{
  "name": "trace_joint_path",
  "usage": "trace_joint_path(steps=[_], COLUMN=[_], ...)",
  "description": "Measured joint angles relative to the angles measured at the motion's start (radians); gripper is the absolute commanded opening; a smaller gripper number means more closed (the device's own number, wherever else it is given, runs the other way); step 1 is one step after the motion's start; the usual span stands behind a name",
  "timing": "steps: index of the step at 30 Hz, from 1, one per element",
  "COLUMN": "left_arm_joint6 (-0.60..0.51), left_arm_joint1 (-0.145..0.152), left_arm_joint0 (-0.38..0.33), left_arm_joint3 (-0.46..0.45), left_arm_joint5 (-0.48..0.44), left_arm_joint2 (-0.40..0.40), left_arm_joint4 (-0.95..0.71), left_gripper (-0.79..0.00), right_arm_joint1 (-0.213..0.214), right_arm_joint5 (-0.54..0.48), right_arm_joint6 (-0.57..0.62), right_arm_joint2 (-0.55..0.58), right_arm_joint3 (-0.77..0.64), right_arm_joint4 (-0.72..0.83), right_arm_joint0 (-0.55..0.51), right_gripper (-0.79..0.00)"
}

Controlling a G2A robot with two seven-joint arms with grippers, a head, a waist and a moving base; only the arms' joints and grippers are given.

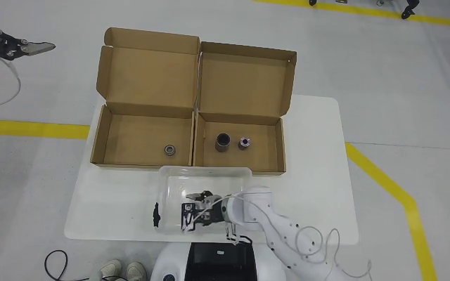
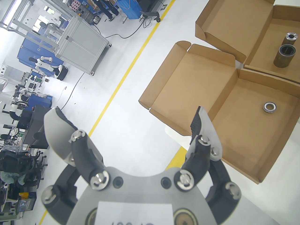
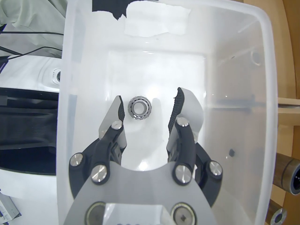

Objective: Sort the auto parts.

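Left gripper (image 2: 128, 116) and right gripper (image 3: 149, 97) — the left spread wide, the right partly open.

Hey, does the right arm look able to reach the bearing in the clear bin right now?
Probably yes. The right claw is open inside the clear bin, the bearing lies near one fingertip, and nothing covers it.

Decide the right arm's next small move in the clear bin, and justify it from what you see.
Probably lower the open jaws to the bearing. The right gripper hangs inside the clear bin with jaws open, and the bearing lies below them, nearer one jaw, not yet gripped.
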Motion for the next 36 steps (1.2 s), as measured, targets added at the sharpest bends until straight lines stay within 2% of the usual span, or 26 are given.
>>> trace_joint_path(steps=[5,12,23,30,33,34,36], left_arm_joint6=[0.000,0.000,0.000,0.000,0.000,0.000,0.000], left_arm_joint1=[0.000,0.000,0.000,0.000,0.000,0.000,0.000], left_arm_joint0=[0.000,0.000,0.000,0.000,0.000,0.000,0.000], left_arm_joint3=[0.000,0.000,0.000,0.000,0.000,0.000,0.000], left_arm_joint5=[0.000,0.000,0.000,0.000,0.000,0.000,0.000], left_arm_joint2=[0.000,0.000,0.000,0.000,0.000,0.000,0.000], left_arm_joint4=[0.000,0.000,0.000,0.000,0.000,0.000,0.000], left_gripper=[0.000,0.000,0.000,0.000,0.000,0.000,0.000], right_arm_joint1=[-0.013,-0.024,-0.016,-0.018,-0.020,-0.020,-0.019], right_arm_joint5=[0.032,0.073,0.092,0.133,0.154,0.161,0.181], right_arm_joint6=[0.040,0.091,0.140,0.131,0.127,0.124,0.111], right_arm_joint2=[-0.050,-0.090,-0.115,-0.137,-0.148,-0.150,-0.154], right_arm_joint3=[0.038,0.067,0.047,0.070,0.078,0.078,0.067], right_arm_joint4=[0.009,0.020,-0.016,-0.057,-0.071,-0.076,-0.094], right_arm_joint0=[0.034,0.064,0.054,0.066,0.069,0.070,0.066], right_gripper=[-0.360,-0.363,-0.397,-0.468,-0.566,-0.659,-0.773])
